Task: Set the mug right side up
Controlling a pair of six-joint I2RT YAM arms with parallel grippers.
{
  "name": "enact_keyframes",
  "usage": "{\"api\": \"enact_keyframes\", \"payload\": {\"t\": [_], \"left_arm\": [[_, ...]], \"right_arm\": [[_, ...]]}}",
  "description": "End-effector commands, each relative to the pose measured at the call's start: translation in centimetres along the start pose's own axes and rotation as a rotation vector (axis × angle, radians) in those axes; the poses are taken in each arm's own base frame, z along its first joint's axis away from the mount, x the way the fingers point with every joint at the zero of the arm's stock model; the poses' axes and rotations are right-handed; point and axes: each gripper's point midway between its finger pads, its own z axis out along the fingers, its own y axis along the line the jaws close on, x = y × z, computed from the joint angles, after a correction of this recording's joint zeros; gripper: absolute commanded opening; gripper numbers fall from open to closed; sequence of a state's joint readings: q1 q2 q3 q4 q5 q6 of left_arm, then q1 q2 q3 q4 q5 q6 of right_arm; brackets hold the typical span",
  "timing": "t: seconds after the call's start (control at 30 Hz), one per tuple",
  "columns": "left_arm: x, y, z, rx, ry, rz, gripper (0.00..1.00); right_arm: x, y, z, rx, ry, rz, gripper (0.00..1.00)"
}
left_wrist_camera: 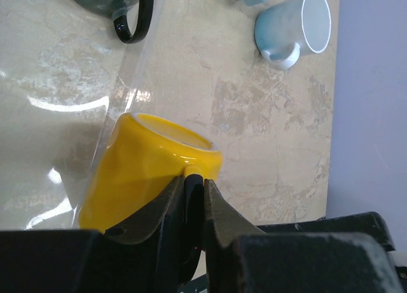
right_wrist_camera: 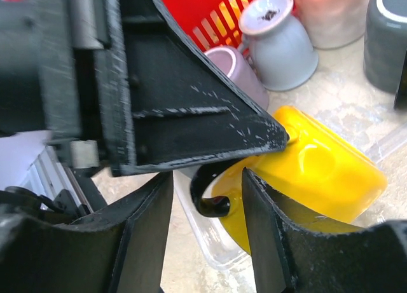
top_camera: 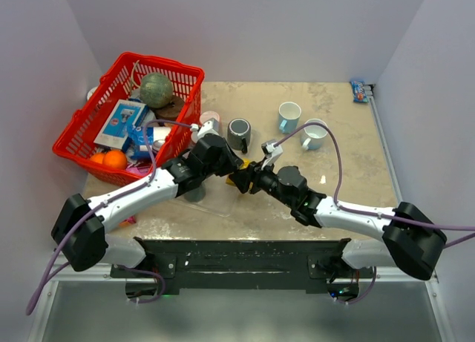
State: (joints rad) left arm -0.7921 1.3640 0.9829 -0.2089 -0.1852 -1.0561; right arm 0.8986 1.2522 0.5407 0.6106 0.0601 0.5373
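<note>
The yellow mug [top_camera: 241, 181] with a black handle is tilted on its side over a clear plastic tray [top_camera: 211, 202]. In the left wrist view the mug [left_wrist_camera: 146, 172] has its base toward the upper right. My left gripper [left_wrist_camera: 194, 182] is shut on its black handle [left_wrist_camera: 193, 201]. In the right wrist view the mug [right_wrist_camera: 318, 172] lies just right of my right gripper [right_wrist_camera: 206, 178]. That gripper is open, with one finger on each side of the handle [right_wrist_camera: 208, 203] and the right finger against the mug's body. From above the two grippers [top_camera: 236, 168] [top_camera: 254, 180] meet at the mug.
A red basket [top_camera: 89, 127] full of items stands at the back left. A dark grey mug [top_camera: 239, 134], a pink mug [top_camera: 210, 119] and two light blue mugs [top_camera: 289, 116] [top_camera: 314, 134] stand behind. A blue packet [top_camera: 359, 91] lies in the back right corner.
</note>
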Motion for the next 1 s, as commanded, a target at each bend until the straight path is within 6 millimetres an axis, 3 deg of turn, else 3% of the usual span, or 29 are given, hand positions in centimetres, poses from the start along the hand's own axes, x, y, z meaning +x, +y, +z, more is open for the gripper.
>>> {"api": "enact_keyframes", "payload": {"t": [0.0,0.13,0.2,0.23,0.3,0.37,0.47,0.57,0.6,0.63,0.67,0.73,0.77,0.83,0.87,0.97], "left_arm": [[-2.6,-3.6,-1.8,0.140,-0.082,-0.055,0.00],[-2.4,-3.9,-1.9,0.158,-0.074,-0.055,0.00],[-2.2,-4.0,-1.8,0.170,-0.062,-0.054,0.00],[-2.1,-4.1,-1.8,0.179,-0.059,-0.049,0.00],[-1.9,-4.1,-1.6,0.181,-0.049,-0.028,0.00],[-1.8,-4.1,-1.7,0.184,-0.048,-0.010,0.02],[-1.9,-3.5,-1.8,0.167,-0.059,0.027,0.36],[-2.4,-2.9,-2.2,0.154,-0.092,0.067,0.47],[-2.7,-3.0,-2.6,0.159,-0.103,0.084,0.56],[-2.7,-2.8,-2.6,0.159,-0.111,0.097,0.60],[-3.0,-2.7,-2.8,0.156,-0.122,0.107,0.68],[-3.3,-2.7,-3.3,0.166,-0.141,0.142,0.73],[-3.4,-2.5,-3.4,0.167,-0.148,0.156,0.76],[-3.3,-2.0,-3.8,0.177,-0.163,0.190,0.79],[-3.2,-1.8,-4.0,0.184,-0.171,0.210,0.81],[-2.9,-1.6,-5.2,0.253,-0.198,0.238,0.85]], "right_arm": [[-1.9,1.7,0.8,-0.044,-0.054,0.012,0.50],[-1.8,1.8,1.1,-0.053,-0.057,0.026,0.44],[-1.9,2.1,1.3,-0.067,-0.059,0.032,0.36],[-1.9,2.2,1.4,-0.072,-0.054,0.034,0.18],[-2.0,2.8,1.5,-0.094,-0.044,0.050,0.00],[-2.2,3.3,1.3,-0.103,-0.043,0.074,0.00],[-2.9,3.5,0.5,-0.093,-0.047,0.134,0.00],[-4.6,4.1,-0.8,-0.086,-0.080,0.192,0.00],[-5.2,3.9,-1.1,-0.065,-0.091,0.207,0.00],[-4.8,3.5,-1.4,-0.033,-0.064,0.214,0.00],[-6.4,4.2,-2.1,-0.040,-0.094,0.239,0.00],[-6.8,3.4,-2.9,0.022,-0.093,0.264,0.00],[-8.3,3.7,-3.5,0.030,-0.122,0.297,0.00],[-8.5,2.2,-4.2,0.119,-0.118,0.329,0.00],[-10.0,2.3,-4.8,0.124,-0.151,0.377,0.00],[-11.4,0.7,-5.8,0.204,-0.174,0.472,0.00]]}}
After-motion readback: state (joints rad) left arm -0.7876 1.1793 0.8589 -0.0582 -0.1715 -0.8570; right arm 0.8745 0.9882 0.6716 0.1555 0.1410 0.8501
